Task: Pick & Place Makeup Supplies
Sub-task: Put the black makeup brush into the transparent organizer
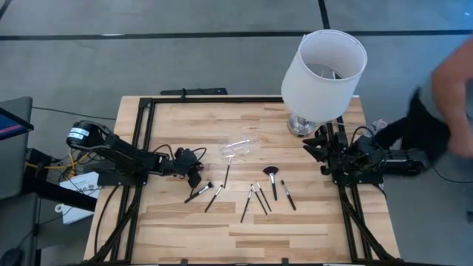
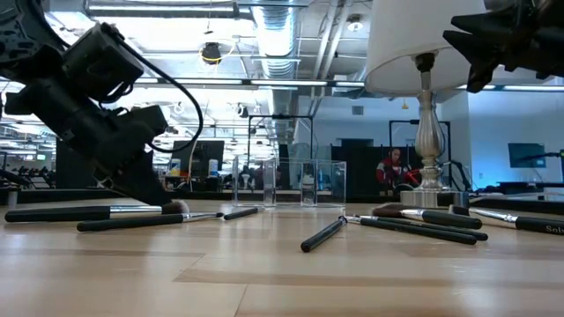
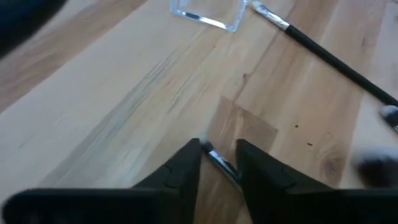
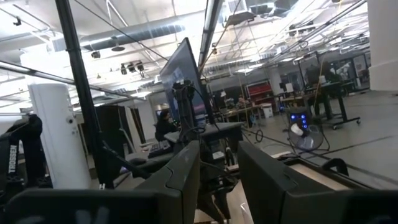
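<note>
Several thin makeup brushes lie flat on the wooden table (image 1: 310,222). They include a fan-headed one (image 1: 272,176) and a silver-and-black one at the left (image 1: 198,193). My left gripper (image 1: 197,179) is down at the table, closing. In the left wrist view (image 3: 220,147) its fingers stand on either side of that left brush's silver ferrule (image 3: 222,166). I cannot tell whether they touch it. My right gripper (image 1: 322,151) is open and empty, raised at the table's right edge beside the lamp.
A clear rigid plastic box (image 1: 240,148) lies just beyond the brushes. A white-shaded lamp (image 1: 323,70) stands at the far right of the table. A person (image 1: 451,96) is beside the table's right edge. Bare wood lies toward the near edge.
</note>
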Robot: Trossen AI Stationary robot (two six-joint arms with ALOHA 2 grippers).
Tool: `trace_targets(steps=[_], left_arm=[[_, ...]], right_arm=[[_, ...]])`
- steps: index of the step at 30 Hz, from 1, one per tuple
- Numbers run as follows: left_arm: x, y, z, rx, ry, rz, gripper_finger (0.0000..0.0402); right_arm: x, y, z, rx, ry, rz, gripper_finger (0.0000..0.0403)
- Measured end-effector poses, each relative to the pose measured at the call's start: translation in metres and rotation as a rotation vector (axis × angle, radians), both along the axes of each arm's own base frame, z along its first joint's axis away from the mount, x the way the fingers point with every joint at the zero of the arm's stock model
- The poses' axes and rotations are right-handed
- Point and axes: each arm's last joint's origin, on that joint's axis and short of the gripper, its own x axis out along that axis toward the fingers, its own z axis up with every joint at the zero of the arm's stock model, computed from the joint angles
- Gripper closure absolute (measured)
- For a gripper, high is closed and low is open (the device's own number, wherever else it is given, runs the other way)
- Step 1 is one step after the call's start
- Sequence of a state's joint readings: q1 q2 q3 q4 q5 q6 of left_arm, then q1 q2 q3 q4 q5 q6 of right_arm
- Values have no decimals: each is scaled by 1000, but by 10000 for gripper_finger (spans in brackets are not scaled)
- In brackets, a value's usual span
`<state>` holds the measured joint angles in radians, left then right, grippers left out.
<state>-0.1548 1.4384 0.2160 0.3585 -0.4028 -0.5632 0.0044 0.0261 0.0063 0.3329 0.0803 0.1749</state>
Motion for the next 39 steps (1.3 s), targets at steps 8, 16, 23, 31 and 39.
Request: trace_targets(steps=[8,16,23,31,39], left_arm=[[0,1,0,7,-6,11,388],[9,1,8,-10,-152,12,392],[28,4,39,-13,-482,-95,392],[39,20,88,242,-883,-172,393],[74,37,123,455,-993,-428,393]], right_arm=[[0,0,-1,0,14,1,303],[1,-1,-1,47,10,-33,303],[8,-4,-6,122,68,-119,303],[18,-4,-4,125,59,-125,303],[27,-4,-5,126,57,-124,303]])
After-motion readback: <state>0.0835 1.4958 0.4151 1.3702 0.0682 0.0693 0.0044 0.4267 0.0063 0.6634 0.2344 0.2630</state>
